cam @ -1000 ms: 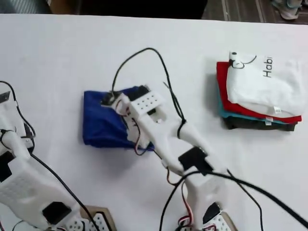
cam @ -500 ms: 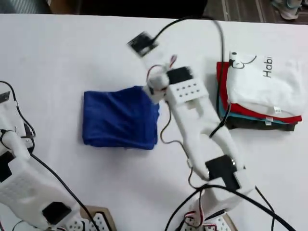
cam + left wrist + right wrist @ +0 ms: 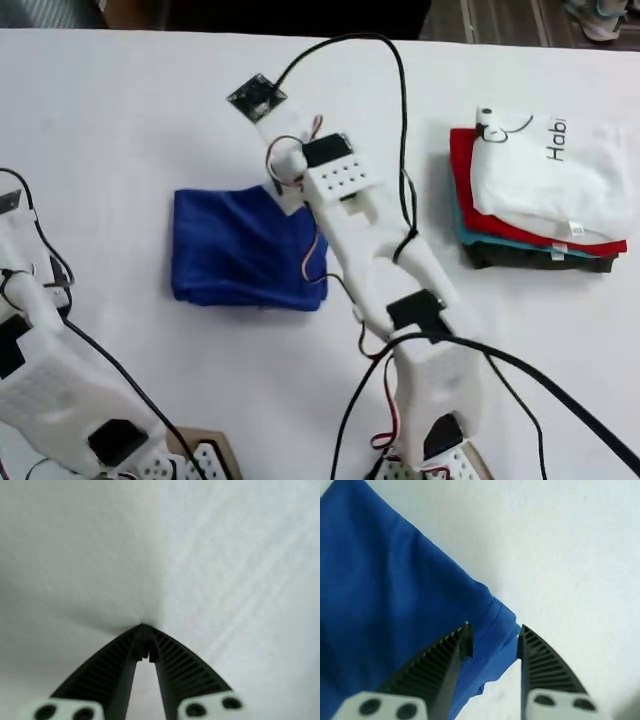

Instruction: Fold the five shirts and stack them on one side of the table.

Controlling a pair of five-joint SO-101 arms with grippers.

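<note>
High view: the folded blue shirt (image 3: pixel 240 250) lies in the middle of the surface (image 3: pixel 120 120), well apart from the stack (image 3: pixel 540 200) at one side. The right arm (image 3: pixel 385 265) stands over its far, stack-side corner, and the left arm (image 3: pixel 50 390) is well off. Right wrist view: right jaws open, straddling that corner's hem (cloth between the tips, none gripped). Left wrist view: left jaws closed over bare surface.

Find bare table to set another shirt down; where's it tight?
Free: table behind and left of the blue shirt; near side of the shirt stack. Tight: between blue shirt and stack, where the right arm and its cable lie; near edge, by both bases.
</note>
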